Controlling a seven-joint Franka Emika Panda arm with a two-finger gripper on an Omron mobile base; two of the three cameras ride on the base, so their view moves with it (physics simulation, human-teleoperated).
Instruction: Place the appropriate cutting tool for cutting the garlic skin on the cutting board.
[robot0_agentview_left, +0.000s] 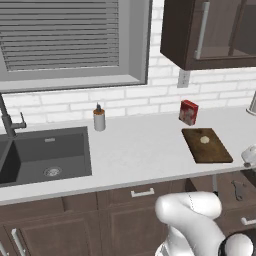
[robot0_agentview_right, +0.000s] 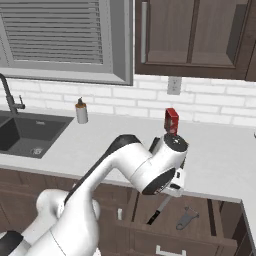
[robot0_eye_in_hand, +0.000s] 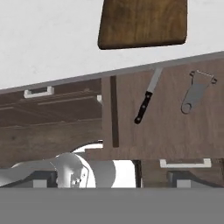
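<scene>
I see garlic (robot0_agentview_left: 204, 139) sitting on dark board (robot0_agentview_left: 206, 145), flat on table (robot0_agentview_left: 140, 150); black-handled knife (robot0_eye_in_hand: 146, 99) lies in open drawer (robot0_eye_in_hand: 170, 127).

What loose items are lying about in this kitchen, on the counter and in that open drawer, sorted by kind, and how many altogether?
Cutting board: 1
Garlic: 1
Red box: 1
Small bottle: 1
Knife: 1, in the open drawer
Grey metal utensil: 1, in the drawer beside the knife; its exact kind is unclear
Metal item: 1, at the counter's right edge
Total: 7
</scene>
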